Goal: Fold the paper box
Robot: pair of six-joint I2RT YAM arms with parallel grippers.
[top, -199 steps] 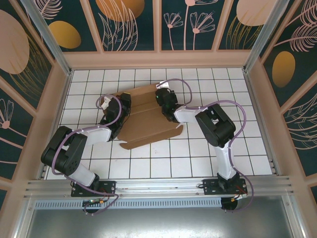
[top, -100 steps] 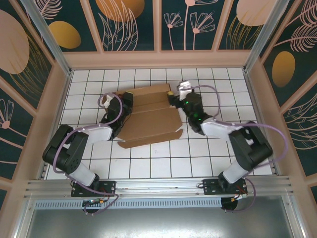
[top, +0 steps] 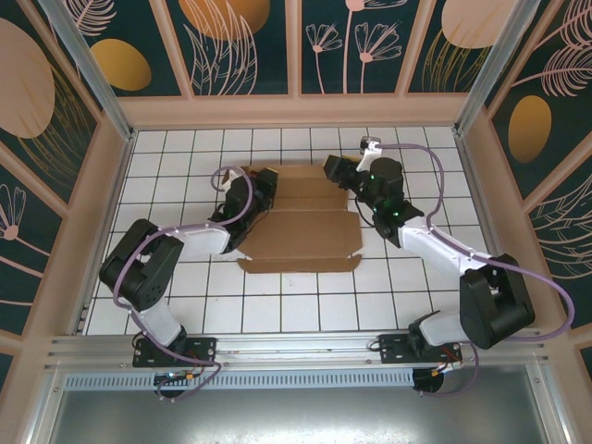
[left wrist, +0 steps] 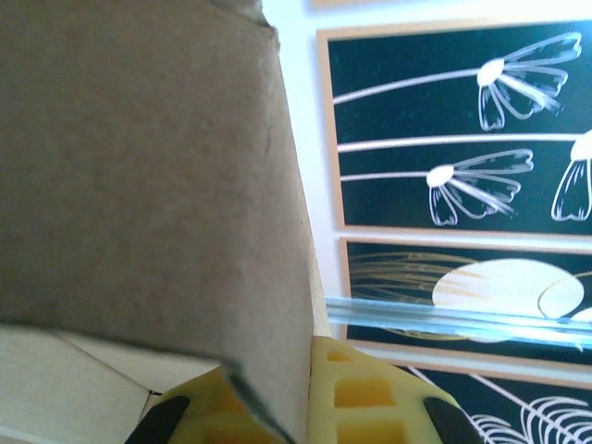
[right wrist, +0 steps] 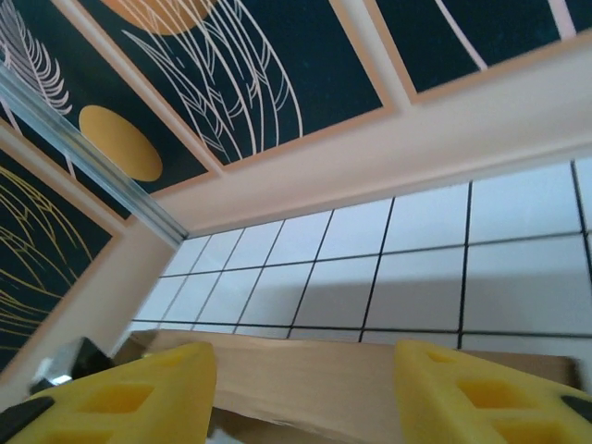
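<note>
paper box (top: 301,222) lies mid-table on the white tiled surface (top: 407,296), dark floral wall panels (top: 250,46) all round. my left gripper (top: 259,191) is clamped on its left flap. right gripper (right wrist: 305,379) fingers (right wrist: 139,393) stand apart over its far right edge, gripping nothing.

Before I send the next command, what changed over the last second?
The paper box swung from skewed to square with the tiles and slid right, dragged by the left gripper, which stays shut on its left edge. The right gripper came off the far flap, swung out right and now stands open at the box's far right corner. The box is still unfolded.
</note>
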